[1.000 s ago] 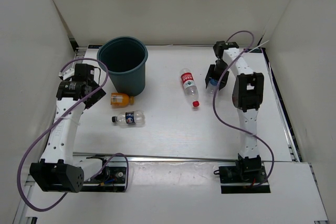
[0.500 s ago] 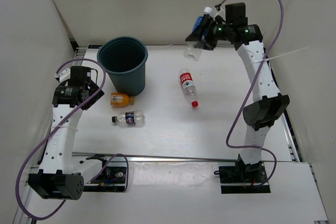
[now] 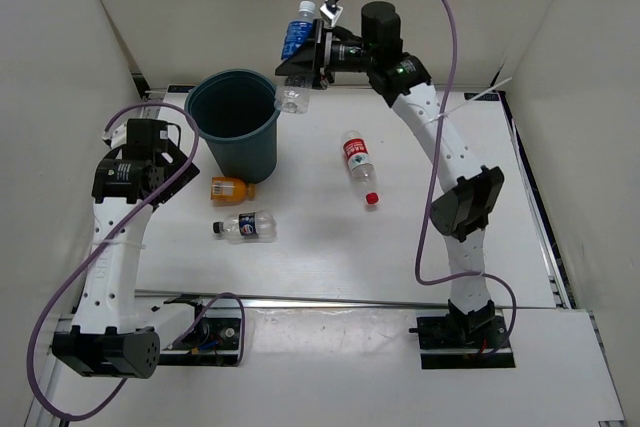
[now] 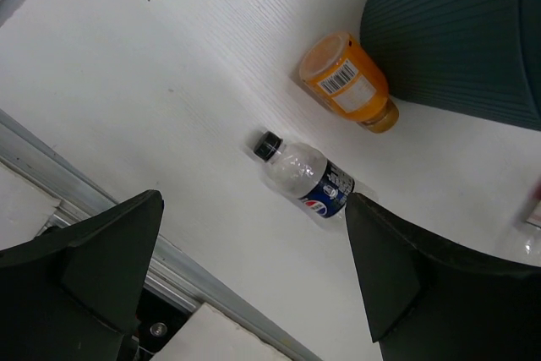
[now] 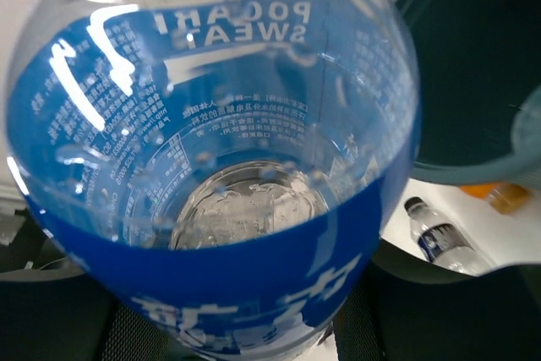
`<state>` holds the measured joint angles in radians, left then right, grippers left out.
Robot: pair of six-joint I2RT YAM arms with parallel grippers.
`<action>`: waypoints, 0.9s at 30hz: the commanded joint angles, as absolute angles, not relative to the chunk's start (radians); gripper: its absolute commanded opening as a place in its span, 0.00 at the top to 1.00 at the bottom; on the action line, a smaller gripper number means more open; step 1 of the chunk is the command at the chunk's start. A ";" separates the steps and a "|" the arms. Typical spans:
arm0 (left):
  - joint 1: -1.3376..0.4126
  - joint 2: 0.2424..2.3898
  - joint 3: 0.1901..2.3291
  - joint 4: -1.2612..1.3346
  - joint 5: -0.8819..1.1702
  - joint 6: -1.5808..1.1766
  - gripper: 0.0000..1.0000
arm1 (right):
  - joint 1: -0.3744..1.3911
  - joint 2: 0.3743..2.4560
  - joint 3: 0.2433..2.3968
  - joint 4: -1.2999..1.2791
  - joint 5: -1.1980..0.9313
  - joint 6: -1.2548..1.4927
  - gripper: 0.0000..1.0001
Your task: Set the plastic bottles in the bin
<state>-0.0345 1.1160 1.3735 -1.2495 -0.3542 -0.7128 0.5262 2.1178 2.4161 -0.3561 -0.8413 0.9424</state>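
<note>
My right gripper (image 3: 312, 52) is shut on the clear bottle with the blue label (image 3: 296, 42), held high in the air just right of the dark teal bin's (image 3: 238, 127) rim. In the right wrist view the bottle (image 5: 211, 158) fills the frame, with the bin's opening (image 5: 482, 57) at upper right. The red-label bottle (image 3: 360, 167) lies on the table right of the bin. The orange bottle (image 3: 230, 189) lies against the bin's base, and the dark-label bottle (image 3: 247, 226) lies below it. Both show in the left wrist view (image 4: 347, 84) (image 4: 306, 175). My left gripper (image 4: 254, 272) is open and empty, left of the bin.
White walls enclose the table on three sides. A metal rail (image 3: 350, 301) runs along the near edge. Purple cables loop from both arms.
My right arm has lifted the blue-label bottle off the table and swung it left, from the far right to beside the bin's rim. My left gripper has risen slightly.
</note>
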 commanded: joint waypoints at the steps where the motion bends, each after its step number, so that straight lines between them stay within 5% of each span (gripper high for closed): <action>1: -0.031 1.077 1.375 -1.282 -0.293 -0.707 0.00 | 0.540 2.115 2.445 -0.183 -0.836 0.966 0.63; 24: -0.049 1.100 1.523 -1.427 -0.212 -0.627 0.00 | 0.620 2.326 2.499 0.015 -0.443 1.043 0.61; 27: -0.049 1.071 1.502 -1.427 -0.190 -0.627 0.00 | 0.640 2.326 2.488 0.015 -0.443 1.020 0.54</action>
